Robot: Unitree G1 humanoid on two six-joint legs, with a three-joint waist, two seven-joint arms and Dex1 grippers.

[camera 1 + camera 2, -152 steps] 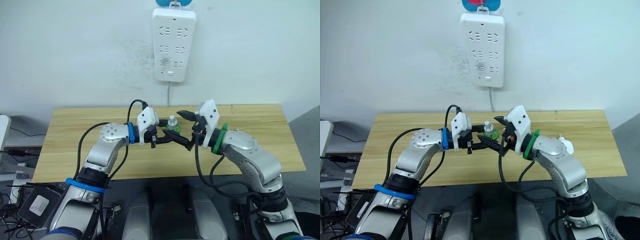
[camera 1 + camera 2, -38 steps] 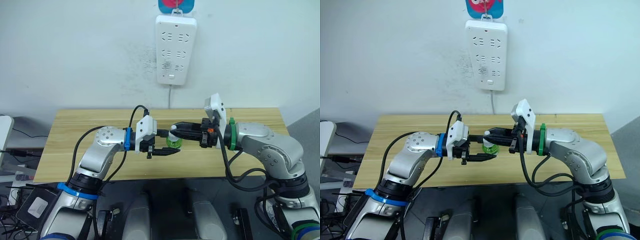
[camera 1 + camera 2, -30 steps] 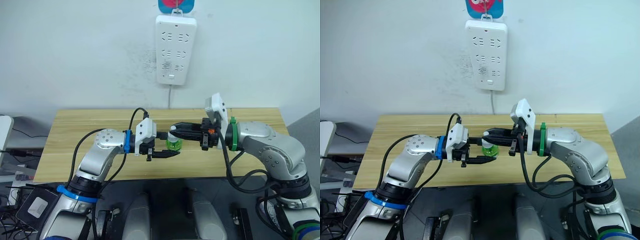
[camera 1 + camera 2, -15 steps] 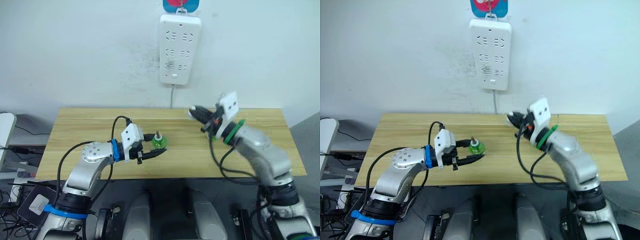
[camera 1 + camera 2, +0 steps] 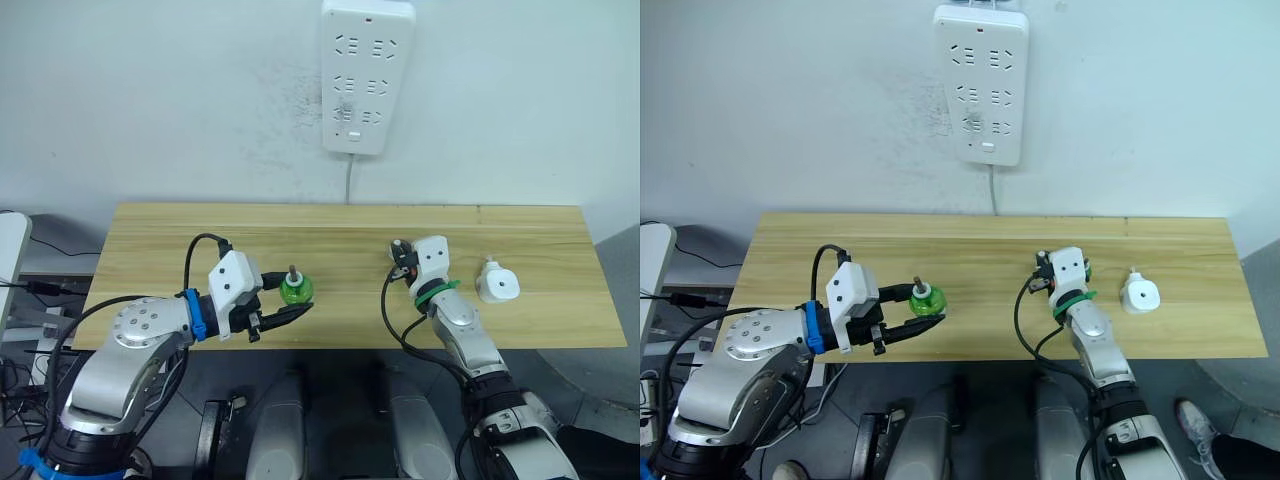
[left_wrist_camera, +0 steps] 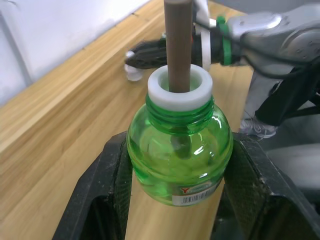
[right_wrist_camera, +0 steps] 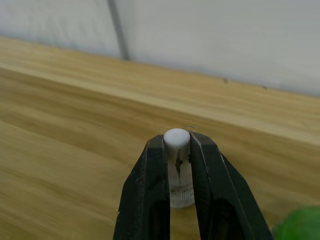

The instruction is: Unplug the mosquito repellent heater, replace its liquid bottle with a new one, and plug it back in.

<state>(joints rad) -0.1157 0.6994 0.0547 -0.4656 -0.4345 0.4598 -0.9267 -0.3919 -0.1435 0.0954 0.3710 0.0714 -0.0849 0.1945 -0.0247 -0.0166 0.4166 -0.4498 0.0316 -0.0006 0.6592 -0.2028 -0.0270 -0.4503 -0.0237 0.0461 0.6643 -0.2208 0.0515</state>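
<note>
A green liquid bottle (image 6: 180,150) with a white neck and a brown wick sits upright between the black fingers of my left gripper (image 5: 292,297), which is shut on it over the table's front left part. My right gripper (image 7: 177,145) is shut on a small white cap (image 7: 177,137) and hangs low over the middle of the table (image 5: 150,240). The mosquito repellent heater (image 5: 497,286), small, white and rounded, lies unplugged on the table to the right of my right gripper (image 5: 398,250).
A long white power strip (image 5: 367,75) hangs on the wall above the table's far edge, its cord dropping behind the table. The light wooden table top stretches wide to the left and behind both grippers.
The camera has shifted. My right arm has come down from its raised pose to just above the table, still holding the cap. The left gripper keeps the bottle.
</note>
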